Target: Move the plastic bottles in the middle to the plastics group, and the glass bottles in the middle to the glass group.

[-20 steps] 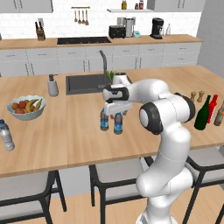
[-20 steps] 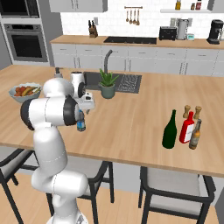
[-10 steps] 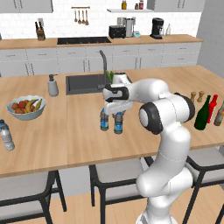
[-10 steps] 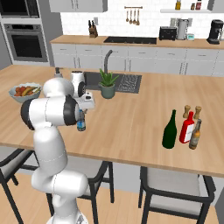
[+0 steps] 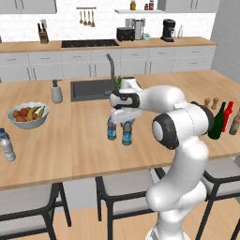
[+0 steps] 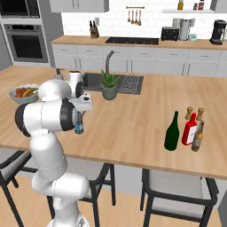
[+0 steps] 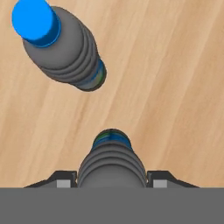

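Here, two small ribbed plastic bottles are being seen standing upright near each other on the wooden island counter [image 5: 70, 145], in front of the sink [image 5: 91, 89]. The nearer plastic bottle [image 7: 111, 164] is being clasped between the gripper [image 7: 111, 181], whose dark fingers [image 7: 65, 180] are pressed against both ridged sides of its greyish body; in the left base view this bottle [image 5: 126, 133] is sitting directly under the gripper [image 5: 125, 123]. The other plastic bottle [image 7: 61, 48], with a smooth round blue cap and a blue label band, is standing free just beside it [image 5: 111, 130].

Far off along the counter's left edge, the pale clear water bottle [image 5: 6, 145] is being shown upright. At the opposite end, the tall dark green glass bottle [image 6: 172, 131] with its long narrow neck is standing just beside the slim red bottle [image 6: 189, 129] and the brownish bottle [image 6: 197, 136], with two small wooden shakers [image 6: 194, 113] behind them. A bowl of fruit [image 5: 28, 115] and a grey soap dispenser [image 5: 56, 92] are resting nearer the sink.
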Robot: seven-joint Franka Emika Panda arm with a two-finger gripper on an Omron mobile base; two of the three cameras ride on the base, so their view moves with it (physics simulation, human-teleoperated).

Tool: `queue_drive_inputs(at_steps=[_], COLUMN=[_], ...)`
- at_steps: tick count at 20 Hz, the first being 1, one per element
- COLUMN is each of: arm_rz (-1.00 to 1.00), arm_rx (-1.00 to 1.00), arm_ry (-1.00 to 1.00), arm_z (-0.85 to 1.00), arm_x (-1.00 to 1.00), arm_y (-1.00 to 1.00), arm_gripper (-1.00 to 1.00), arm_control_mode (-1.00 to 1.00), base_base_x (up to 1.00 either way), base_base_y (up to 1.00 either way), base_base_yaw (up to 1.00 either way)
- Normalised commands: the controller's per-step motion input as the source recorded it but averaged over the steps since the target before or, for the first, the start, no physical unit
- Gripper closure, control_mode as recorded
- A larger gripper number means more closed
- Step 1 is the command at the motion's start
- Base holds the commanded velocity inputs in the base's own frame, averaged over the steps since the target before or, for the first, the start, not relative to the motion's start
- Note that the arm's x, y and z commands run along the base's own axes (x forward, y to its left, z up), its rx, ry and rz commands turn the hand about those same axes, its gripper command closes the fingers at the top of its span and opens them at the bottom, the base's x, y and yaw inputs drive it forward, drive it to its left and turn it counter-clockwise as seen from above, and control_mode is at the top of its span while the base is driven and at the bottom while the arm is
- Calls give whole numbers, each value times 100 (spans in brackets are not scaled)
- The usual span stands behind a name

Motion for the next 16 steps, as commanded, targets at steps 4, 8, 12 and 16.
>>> queue_drive_inputs(at_steps=[4,8,12,16], arm_rz=[5,6,7,10], arm_rx=[0,0,0,0], arm_ry=[0,0,-2,-11], arm_z=[39,40,25,6], arm_x=[-44,-40,-20,-3], arm_y=[54,65,84,94], arm_gripper=[100,100,100,100], arm_control_mode=[-100,-100,-100,-100], base_base_x=[0,0,0,0], base_base_y=[0,0,0,0], base_base_yaw=[0,0,0,0])
